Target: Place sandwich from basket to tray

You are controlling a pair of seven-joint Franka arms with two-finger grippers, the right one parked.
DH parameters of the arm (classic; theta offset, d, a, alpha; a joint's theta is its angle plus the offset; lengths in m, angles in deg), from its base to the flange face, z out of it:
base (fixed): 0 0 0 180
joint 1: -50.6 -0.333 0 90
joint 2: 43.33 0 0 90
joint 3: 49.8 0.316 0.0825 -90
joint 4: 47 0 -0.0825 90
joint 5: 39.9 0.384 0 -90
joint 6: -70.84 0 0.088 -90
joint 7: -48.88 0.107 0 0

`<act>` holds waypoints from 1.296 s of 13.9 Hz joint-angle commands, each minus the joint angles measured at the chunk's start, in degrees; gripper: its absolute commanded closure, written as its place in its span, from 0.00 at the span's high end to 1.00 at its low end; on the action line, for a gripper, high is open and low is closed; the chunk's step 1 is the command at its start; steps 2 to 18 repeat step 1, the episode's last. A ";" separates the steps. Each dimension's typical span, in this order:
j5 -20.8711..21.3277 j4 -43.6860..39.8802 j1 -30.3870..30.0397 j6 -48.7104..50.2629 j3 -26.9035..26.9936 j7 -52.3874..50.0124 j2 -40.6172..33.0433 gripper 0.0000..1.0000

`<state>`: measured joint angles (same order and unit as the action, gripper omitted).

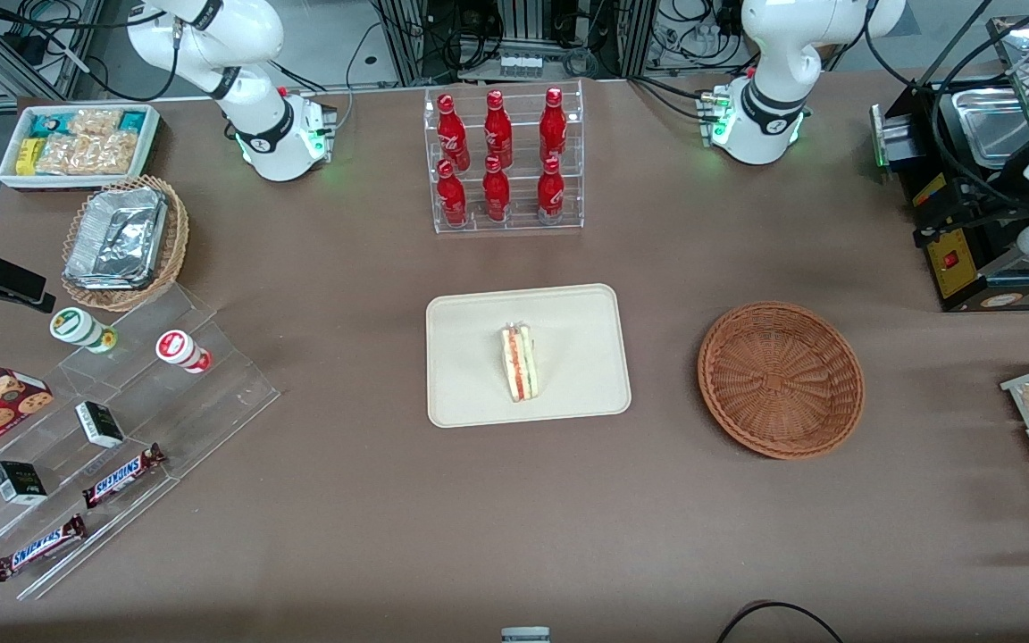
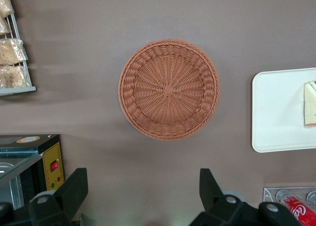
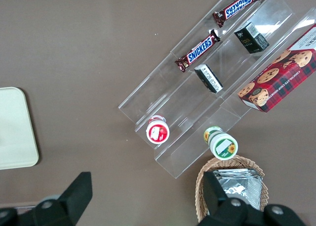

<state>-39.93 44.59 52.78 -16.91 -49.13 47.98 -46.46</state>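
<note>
Sandwich [image 1: 519, 362] on the tray [image 1: 479, 393], basket [image 1: 781, 379] bare.

Pale bread wedge, with red and green filling showing at its edge, lies at the tray's middle, well off to the side of the gripper [image 2: 143, 194]. That gripper hangs high above the brown table [image 1: 372, 500], fingers spread wide and holding nothing, the woven basket just ahead of its fingertips. Judged from this, the placing is done; nothing remains for the arm to take from the basket to the tray.

I work in a robotics lab: cable-strewn equipment racks [image 1: 514, 36] at upper centre, snack displays staged on a brown worktop [image 1: 345, 500].
</note>
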 commanded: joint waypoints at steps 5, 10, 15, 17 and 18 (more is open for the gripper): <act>-1.03 -2.02 -0.95 0.12 0.29 1.17 1.02 1.00; -1.03 -2.02 -0.95 0.12 0.29 1.17 1.02 1.00; -1.03 -2.02 -0.95 0.12 0.29 1.17 1.02 1.00; -1.03 -2.02 -0.95 0.12 0.29 1.17 1.02 1.00; -1.03 -2.02 -0.95 0.12 0.29 1.17 1.02 1.00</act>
